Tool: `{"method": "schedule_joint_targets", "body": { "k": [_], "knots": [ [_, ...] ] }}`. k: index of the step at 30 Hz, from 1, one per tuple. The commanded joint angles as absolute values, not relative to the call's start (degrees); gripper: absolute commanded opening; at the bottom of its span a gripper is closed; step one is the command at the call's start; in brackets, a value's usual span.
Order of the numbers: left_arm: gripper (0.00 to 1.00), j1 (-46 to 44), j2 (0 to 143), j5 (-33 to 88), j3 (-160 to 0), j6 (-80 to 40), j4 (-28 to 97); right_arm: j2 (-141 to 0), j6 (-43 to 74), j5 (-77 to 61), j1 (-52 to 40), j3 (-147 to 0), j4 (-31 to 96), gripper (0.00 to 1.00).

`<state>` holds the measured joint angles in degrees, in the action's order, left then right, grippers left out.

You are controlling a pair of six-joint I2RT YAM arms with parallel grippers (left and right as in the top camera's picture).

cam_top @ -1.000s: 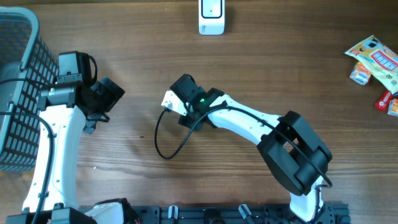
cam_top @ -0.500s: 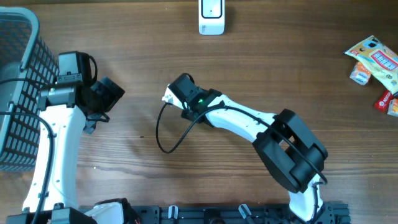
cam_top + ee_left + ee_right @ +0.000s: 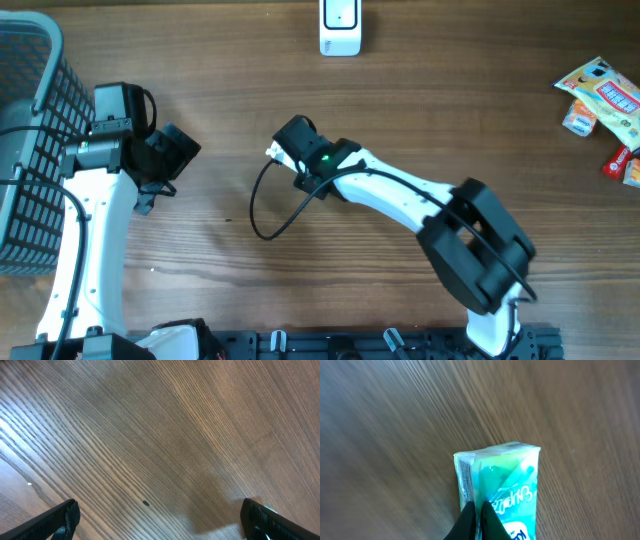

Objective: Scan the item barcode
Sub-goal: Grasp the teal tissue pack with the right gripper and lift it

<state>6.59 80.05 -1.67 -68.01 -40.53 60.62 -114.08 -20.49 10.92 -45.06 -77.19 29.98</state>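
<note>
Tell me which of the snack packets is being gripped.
The teal packet, pinched in the shut right gripper near the middle of the table. The other packets lie loose together at its right edge, touched by nothing.

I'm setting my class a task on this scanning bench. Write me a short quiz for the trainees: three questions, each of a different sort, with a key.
1. True or false: the left pincer is gripping a packet.
2. Choose one. The right pincer is shut on: A) the edge of the teal packet; B) a cup; C) nothing.
3. Fill in: seen from overhead, the loose snack packets lie near the ___ edge of the table, by the robot's own sides.

Key: 1 false, it stands open over bare wood. 2 A. 3 right.
</note>
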Motion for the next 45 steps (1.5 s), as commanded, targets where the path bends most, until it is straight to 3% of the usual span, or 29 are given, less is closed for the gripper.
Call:
{"method": "schedule_joint_targets", "body": {
  "k": [1,8,13,19,26,27,30,33,36,38,39,40,45],
  "knots": [
    [1.00,6.72,80.44,-2.46,-69.01,-39.38,60.47,-106.02,-13.34,-1.37,-44.31,-78.76,30.13,0.04],
    [1.00,6.72,80.44,-2.46,-69.01,-39.38,60.49,-103.42,-5.39,-44.60,-35.33,-77.78,30.48,0.04],
    [1.00,6.72,80.44,-2.46,-69.01,-39.40,60.49,-107.68,3.20,-48.93,-30.11,-73.71,30.41,0.04],
    [1.00,6.72,80.44,-2.46,-69.01,-39.40,60.49,-116.64,8.69,-65.39,-25.04,-70.37,26.33,0.04],
    [1.00,6.72,80.44,-2.46,-69.01,-39.38,61.14,-123.22,14.11,-63.22,-20.80,-70.37,24.10,0.05],
    [1.00,6.72,80.44,-2.46,-69.01,-39.38,61.14,-123.15,14.28,-60.01,-19.62,-70.39,24.62,0.16],
    [1.00,6.72,80.44,-2.46,-69.01,-39.38,61.12,-122.08,15.14,-49.89,-16.19,-70.98,27.62,0.32],
    [1.00,6.72,80.44,-2.46,-69.01,-39.38,61.12,-120.49,12.95,-40.73,-12.95,-73.19,33.34,0.35],
    [1.00,6.72,80.44,-2.46,-69.01,-39.38,60.71,-118.69,6.22,-40.29,-11.33,-76.58,39.57,0.40],
    [1.00,6.72,80.44,-2.46,-69.01,-39.40,60.31,-117.49,2.33,-40.29,-11.51,-77.84,42.02,0.53],
    [1.00,6.72,80.44,-2.46,-69.01,-39.40,60.18,-116.60,-0.34,-40.32,-12.14,-77.95,43.05,0.67],
    [1.00,6.72,80.44,-2.46,-69.01,-39.40,60.07,-116.33,-1.45,-40.32,-12.60,-77.95,43.44,0.72],
    [1.00,6.72,80.44,-2.44,-69.01,-39.40,60.14,-116.31,-2.46,-40.32,-16.23,-76.84,42.50,0.72]
  ]
}}
